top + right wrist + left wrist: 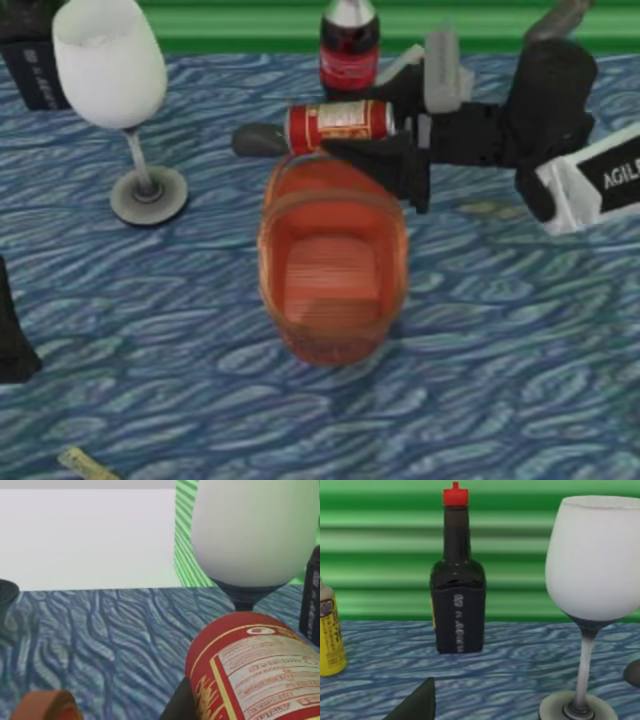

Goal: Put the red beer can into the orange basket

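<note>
The red beer can [340,124] lies on its side in the air, just above the far rim of the orange basket [272,262]. My right gripper [390,124] comes in from the right and is shut on the can's right end. In the right wrist view the can [255,670] fills the near corner, pressed against a dark fingertip [177,705], and a piece of the basket's handle [47,705] shows low down. The basket stands mid-table with nothing in it. My left gripper [12,340] is parked at the table's left edge, open, with one fingertip [417,702] showing.
A large white wine glass [110,60] stands at the back left. A cola bottle [349,45] is right behind the can. A dark sauce bottle [457,600] and a yellow bottle [330,635] stand at the far left. A small yellowish item [88,465] lies at the front left.
</note>
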Controlling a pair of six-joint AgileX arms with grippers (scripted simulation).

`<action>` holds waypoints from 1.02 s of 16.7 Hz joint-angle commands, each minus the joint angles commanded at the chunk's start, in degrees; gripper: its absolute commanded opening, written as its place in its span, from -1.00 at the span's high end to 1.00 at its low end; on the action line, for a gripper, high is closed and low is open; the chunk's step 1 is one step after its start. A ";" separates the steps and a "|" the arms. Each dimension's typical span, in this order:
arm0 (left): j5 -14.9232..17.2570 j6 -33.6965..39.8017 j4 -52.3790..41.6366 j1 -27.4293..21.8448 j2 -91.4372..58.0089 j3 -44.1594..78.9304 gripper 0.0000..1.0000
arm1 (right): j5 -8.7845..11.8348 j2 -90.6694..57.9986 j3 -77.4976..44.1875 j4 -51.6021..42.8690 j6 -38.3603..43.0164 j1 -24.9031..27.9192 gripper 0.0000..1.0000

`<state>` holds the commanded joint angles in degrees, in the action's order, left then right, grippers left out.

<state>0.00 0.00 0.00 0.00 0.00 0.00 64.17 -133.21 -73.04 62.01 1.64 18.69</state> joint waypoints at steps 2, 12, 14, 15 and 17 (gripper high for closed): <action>0.00 0.00 0.00 0.00 0.00 0.00 -1.00 | -0.11 -2.30 0.70 2.48 -0.08 0.10 1.00; 0.00 0.00 0.00 0.00 0.00 0.00 -1.00 | -0.12 -2.60 0.80 2.80 -0.09 0.11 0.10; 0.00 0.00 0.00 0.00 0.00 0.00 -1.00 | -0.12 -2.60 0.80 2.80 -0.09 0.11 -0.21; 0.00 0.00 0.00 0.00 0.00 0.00 -1.00 | -0.12 -2.60 0.80 2.80 -0.09 0.11 -0.36; 0.00 0.00 0.00 0.00 0.00 0.00 -1.00 | -0.12 -2.60 0.80 2.80 -0.09 0.11 -0.66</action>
<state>0.00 0.00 0.00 0.00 0.00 0.00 64.05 -135.80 -72.24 64.80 1.55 18.80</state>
